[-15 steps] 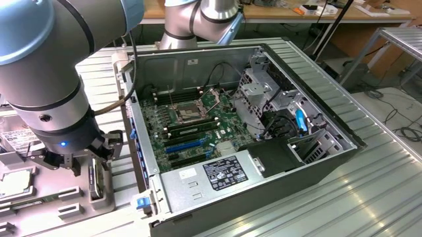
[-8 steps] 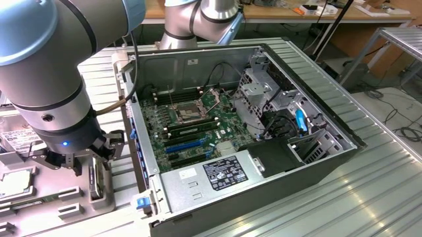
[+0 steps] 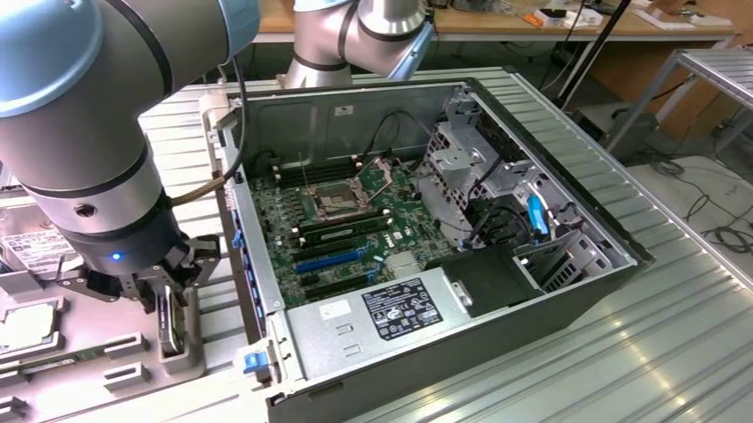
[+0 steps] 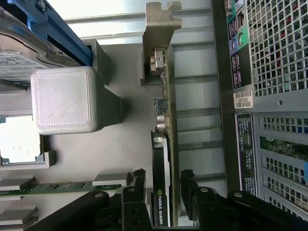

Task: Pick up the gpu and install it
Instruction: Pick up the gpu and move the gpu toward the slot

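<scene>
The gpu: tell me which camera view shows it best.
The wrist view: the gpu stands on edge, showing its silver bracket, black cooler and green board between the gripper's fingers. In the exterior view it is a dark sliver under the gripper.

Workshop corner with a metal table, a wooden bench and a grey floor

A ribbed metal table point(image 3: 659, 335) fills the foreground, its long parallel grooves catching bright, even light and showing pale reflections; the same ribbed surface point(image 4: 192, 62) appears in the wrist view. Behind it, along the far edge, runs a wooden workbench point(image 3: 506, 25) with small clutter on top, among it something orange point(image 3: 551, 15). A thin black pole point(image 3: 600, 40) slants down in front of the bench. At the exterior view's right stands a metal-framed side table point(image 3: 706, 66) on slim legs, and beneath it a smooth grey floor point(image 3: 706, 189) with loose dark cables point(image 3: 729, 236) lying coiled.
</scene>
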You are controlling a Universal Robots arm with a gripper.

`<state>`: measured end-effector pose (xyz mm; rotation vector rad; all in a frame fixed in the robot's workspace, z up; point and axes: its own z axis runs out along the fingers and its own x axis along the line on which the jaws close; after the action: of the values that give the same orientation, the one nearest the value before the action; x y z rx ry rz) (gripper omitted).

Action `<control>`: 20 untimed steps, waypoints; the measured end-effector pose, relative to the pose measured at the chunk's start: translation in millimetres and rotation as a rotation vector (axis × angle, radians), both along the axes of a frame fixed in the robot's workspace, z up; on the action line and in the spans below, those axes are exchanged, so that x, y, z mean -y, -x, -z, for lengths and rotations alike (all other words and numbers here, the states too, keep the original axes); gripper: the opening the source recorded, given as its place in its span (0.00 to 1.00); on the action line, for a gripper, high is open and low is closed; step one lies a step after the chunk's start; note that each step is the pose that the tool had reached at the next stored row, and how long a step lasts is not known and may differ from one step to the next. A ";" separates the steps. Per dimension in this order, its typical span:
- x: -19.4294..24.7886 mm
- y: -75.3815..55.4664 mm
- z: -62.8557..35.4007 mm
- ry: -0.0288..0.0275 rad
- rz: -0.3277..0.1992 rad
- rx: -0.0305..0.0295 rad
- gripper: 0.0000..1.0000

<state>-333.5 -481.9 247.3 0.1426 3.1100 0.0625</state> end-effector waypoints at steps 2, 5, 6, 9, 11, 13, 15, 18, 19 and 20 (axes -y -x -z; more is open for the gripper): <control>0.0 0.0 0.0 0.0000 0.000 0.0000 0.38; 0.0 0.0 0.0 0.0000 0.000 0.0000 0.30; 0.0 0.0 0.0 0.0000 0.000 0.0000 0.30; 0.0 0.0 0.0 0.0000 0.000 0.0000 0.30; 0.0 0.0 0.0 0.0000 0.000 0.0000 0.27; 0.0 0.0 0.0 0.0000 0.000 0.0000 0.27; 0.0 0.0 0.0 0.0000 0.000 0.0000 0.27; 0.0 0.0 0.0 0.0000 0.000 0.0000 0.27; 0.0 0.0 0.0 0.0001 0.000 0.0000 0.27; 0.0 0.0 0.0 0.0000 0.000 0.0000 0.27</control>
<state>-333.5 -481.9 247.3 0.1425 3.1099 0.0624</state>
